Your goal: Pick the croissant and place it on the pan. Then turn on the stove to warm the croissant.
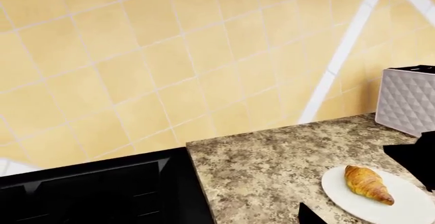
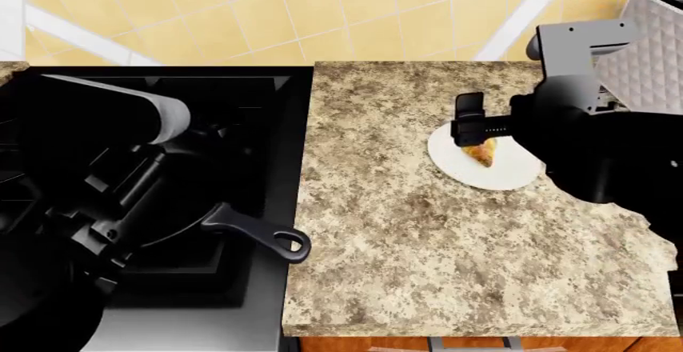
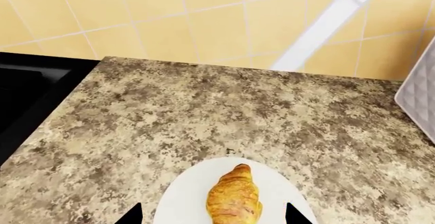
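Observation:
The croissant [image 2: 482, 153] lies on a round white plate [image 2: 501, 176] on the granite counter. My right gripper [image 2: 475, 132] hovers just above it, open. In the right wrist view the two fingertips [image 3: 133, 216] stand either side of the croissant [image 3: 235, 196], not touching it. The pan [image 2: 251, 232] sits on the stove [image 2: 256, 112] at the left; only its looped handle shows clearly, the rest is under my left arm. My left gripper [image 1: 221, 219] is over the stove's edge, empty; one fingertip [image 1: 309, 216] shows wide of centre. The left wrist view shows the croissant [image 1: 367, 183] too.
A white quilted appliance [image 2: 651, 40] stands at the counter's back right, close beside my right arm. Yellow tiled wall [image 2: 320, 8] runs behind. The granite counter [image 2: 405, 248] stretches between the plate and the stove. The stove's knobs are out of view.

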